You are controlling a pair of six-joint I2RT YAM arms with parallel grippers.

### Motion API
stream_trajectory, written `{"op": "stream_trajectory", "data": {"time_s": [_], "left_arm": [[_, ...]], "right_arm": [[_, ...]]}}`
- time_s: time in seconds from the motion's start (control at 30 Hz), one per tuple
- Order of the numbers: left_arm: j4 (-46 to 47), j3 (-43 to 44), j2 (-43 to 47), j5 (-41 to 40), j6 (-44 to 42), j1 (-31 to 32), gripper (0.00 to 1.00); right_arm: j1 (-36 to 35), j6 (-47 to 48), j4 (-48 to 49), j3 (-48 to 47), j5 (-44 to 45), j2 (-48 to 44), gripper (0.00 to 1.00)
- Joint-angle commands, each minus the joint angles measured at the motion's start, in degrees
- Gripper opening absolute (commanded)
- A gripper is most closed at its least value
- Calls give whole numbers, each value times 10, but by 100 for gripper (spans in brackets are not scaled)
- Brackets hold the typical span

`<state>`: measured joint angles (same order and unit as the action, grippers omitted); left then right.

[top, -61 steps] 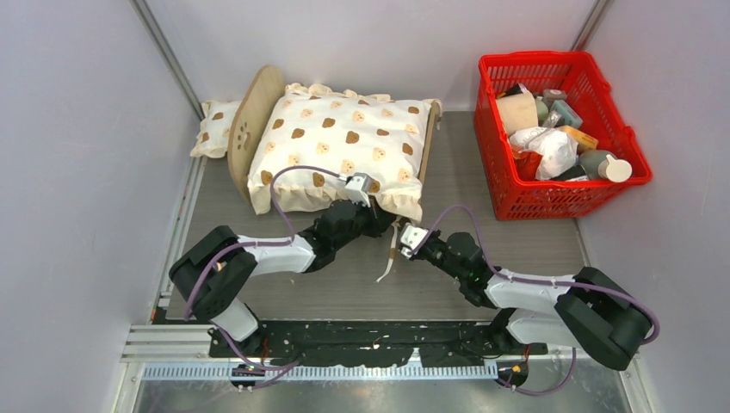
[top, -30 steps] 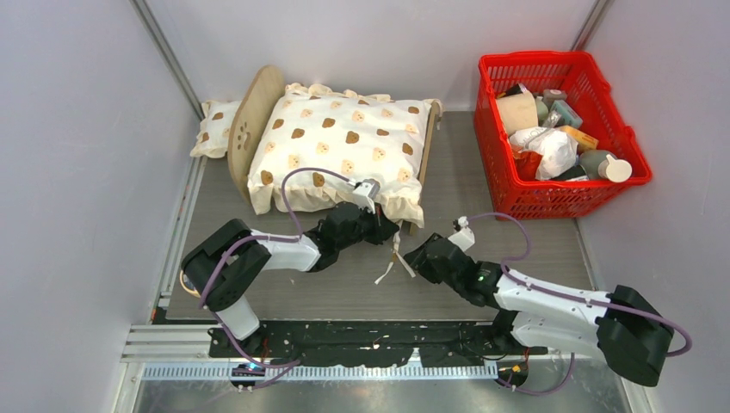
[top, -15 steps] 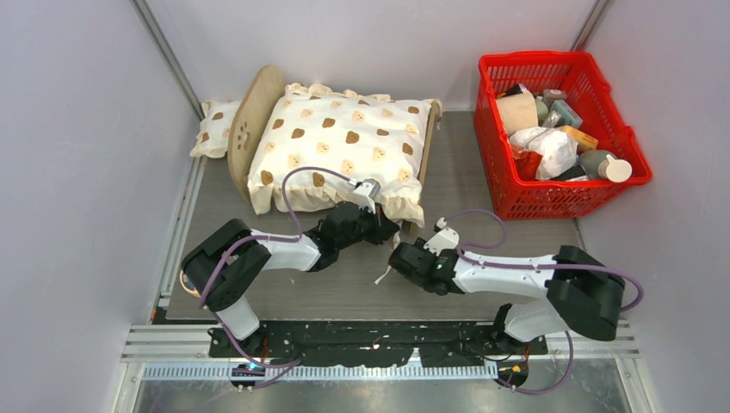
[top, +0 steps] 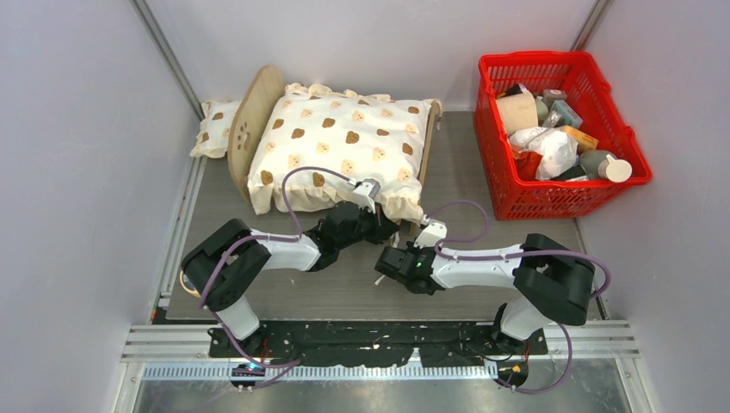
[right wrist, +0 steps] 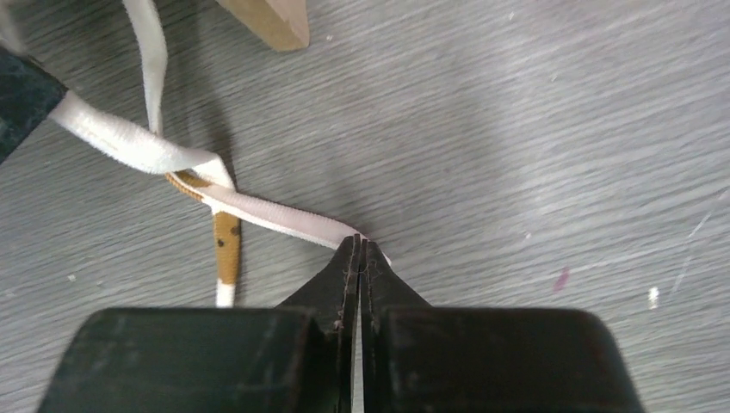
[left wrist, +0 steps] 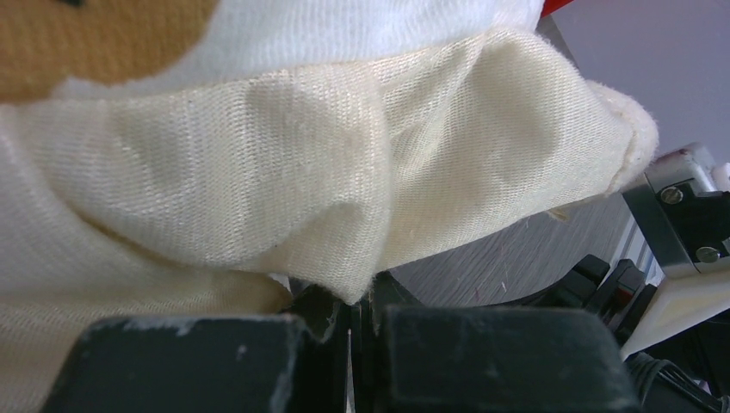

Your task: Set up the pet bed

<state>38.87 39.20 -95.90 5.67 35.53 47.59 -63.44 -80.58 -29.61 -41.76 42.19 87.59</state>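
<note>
The pet bed, a light-wood frame with a paw cutout in its arched headboard, stands at the back left. A cream bear-print cushion covers it. My left gripper is at the cushion's near right corner, under the ruffle. It is shut on a white tie ribbon that runs from it across the floor. That ribbon crosses a second ribbon. My right gripper is low on the floor just in front of the left one, shut on the white ribbon's far end.
A small bear-print pillow lies behind the headboard by the left wall. A red basket full of bottles and packets stands at the back right. One wooden bed leg stands just beyond the ribbons.
My right arm swung left across the floor to the ribbons and its jaws closed on one. The left gripper stayed shut at the cushion corner.
</note>
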Motion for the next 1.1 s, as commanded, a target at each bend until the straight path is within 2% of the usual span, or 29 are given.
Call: {"op": "stream_trajectory", "data": {"time_s": [0.0,0.27,0.37,0.43,0.47,0.5,0.53,0.6,0.77,0.87,0.93,1.07], "left_arm": [[8,16,2,4,-4,-3,0],[3,11,3,4,-6,-4,0],[5,10,2,7,-3,-4,0],[7,10,0,9,0,-4,0],[8,10,0,10,0,-4,0],[7,10,0,10,0,-4,0],[6,9,1,10,-1,-4,0],[7,8,1,10,-2,-4,0],[14,8,-5,14,2,-4,0],[15,5,-2,15,3,-4,0],[17,2,-1,14,2,-4,0],[24,3,-5,17,5,-4,0]], "right_arm": [[1,82,-31,5,81,7,5],[4,278,123,94,113,-113,5],[12,315,168,118,97,-142,5],[16,310,154,120,81,-155,5],[16,245,127,107,78,-164,16],[17,192,38,93,69,-173,26],[18,89,-5,64,59,-178,41],[18,1,-77,30,23,-192,53],[58,-140,-125,20,-44,-196,52],[108,-174,-133,22,-157,-169,48],[130,-193,-131,26,-199,-151,45],[139,-241,-110,33,-210,-143,45]]}}
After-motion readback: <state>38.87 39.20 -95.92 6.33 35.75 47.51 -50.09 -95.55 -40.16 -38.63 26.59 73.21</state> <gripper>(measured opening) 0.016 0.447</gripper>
